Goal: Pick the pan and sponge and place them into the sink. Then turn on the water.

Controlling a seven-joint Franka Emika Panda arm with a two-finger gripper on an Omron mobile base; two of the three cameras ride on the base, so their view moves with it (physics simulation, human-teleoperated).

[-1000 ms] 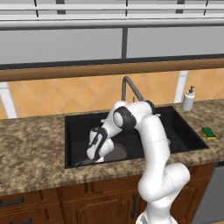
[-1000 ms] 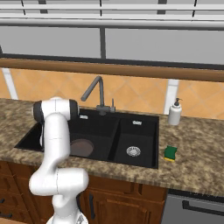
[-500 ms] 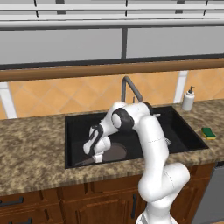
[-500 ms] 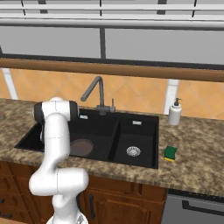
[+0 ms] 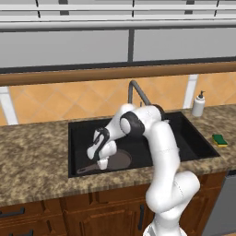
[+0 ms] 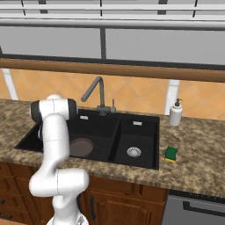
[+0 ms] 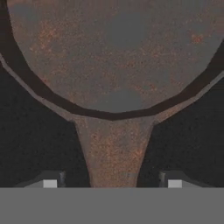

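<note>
**Hand lets go of pan in left basin**

Released within the last second, the pan (image 5: pixel 120 159) now lies flat on the floor of the left basin of the sink (image 5: pixel 193 138), its long handle running toward the basin's front left corner. Just above that handle hangs the hand (image 5: pixel 102 162), its jaws spread apart; in the hand view the fingertips (image 7: pixel 49 181) stand clear on either side of the handle where it meets the pan's round body, gripping nothing. From the right base view the pan (image 6: pixel 81 146) shows as a brown disc beside the white arm, with the silver drain (image 6: pixel 134 152) in the neighbouring right basin. On the bench (image 6: pixel 202 145), the sponge (image 6: pixel 171 153) rests near the sink's front right corner, and the soap dispenser (image 6: pixel 176 113) stands by its back right corner. Behind the divider rises the faucet (image 6: pixel 95 94).
</note>
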